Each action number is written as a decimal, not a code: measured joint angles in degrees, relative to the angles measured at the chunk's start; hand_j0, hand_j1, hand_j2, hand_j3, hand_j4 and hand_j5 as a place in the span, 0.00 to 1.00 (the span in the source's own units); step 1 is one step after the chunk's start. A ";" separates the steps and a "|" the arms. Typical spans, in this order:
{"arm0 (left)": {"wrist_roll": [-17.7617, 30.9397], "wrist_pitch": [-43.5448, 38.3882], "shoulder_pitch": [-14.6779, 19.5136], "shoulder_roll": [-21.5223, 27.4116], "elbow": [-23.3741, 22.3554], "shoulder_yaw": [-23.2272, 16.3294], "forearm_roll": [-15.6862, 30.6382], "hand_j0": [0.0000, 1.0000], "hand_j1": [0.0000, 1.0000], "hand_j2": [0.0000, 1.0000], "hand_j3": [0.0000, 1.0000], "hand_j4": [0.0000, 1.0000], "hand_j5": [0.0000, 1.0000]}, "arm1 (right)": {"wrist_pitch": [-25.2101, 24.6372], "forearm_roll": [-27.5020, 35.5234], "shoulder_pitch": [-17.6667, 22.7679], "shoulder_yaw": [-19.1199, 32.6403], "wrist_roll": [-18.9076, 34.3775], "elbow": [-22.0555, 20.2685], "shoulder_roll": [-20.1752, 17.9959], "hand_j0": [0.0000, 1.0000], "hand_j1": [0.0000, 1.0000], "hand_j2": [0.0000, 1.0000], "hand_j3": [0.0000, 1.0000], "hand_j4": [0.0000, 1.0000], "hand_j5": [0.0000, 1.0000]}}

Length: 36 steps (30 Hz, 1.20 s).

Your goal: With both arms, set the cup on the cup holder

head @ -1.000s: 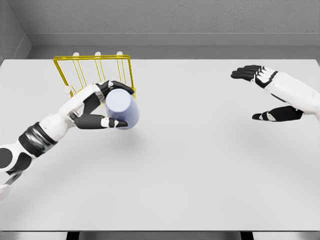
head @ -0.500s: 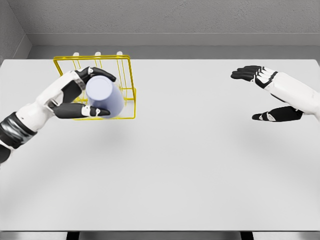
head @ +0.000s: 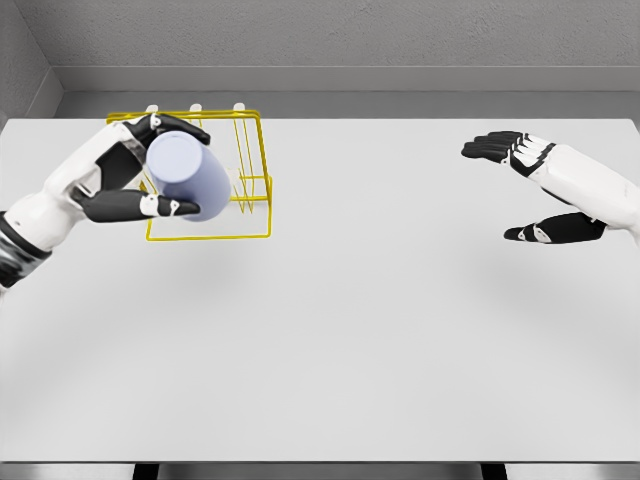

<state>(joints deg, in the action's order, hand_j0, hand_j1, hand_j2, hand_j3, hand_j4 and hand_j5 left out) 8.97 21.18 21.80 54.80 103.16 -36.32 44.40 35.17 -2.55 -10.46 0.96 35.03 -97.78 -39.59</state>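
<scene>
Lavender cup (head: pixel 190 176) tilted, left fingers (head: pixel 150 206) gripping it, right fingers (head: pixel 495 147) spread

left hand (head: pixel 125 175) carrying cup (head: pixel 188 175) moves up and left, from front right corner of yellow cup holder (head: pixel 255 180) to over its middle

No legible text or markings anywhere.
</scene>
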 measured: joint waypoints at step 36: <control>-0.24 -0.60 0.53 -0.23 -5.44 1.30 2.86 0.65 0.65 0.65 0.65 0.65 0.65 | 0.00 0.01 -0.09 0.00 0.00 -0.18 0.00 1.00 1.00 1.00 1.00 1.00 1.00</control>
<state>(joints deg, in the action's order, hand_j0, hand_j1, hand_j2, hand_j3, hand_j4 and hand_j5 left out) 8.73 20.58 22.32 54.57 97.72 -35.02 47.25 35.17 -2.55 -10.55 0.96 35.03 -97.97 -39.59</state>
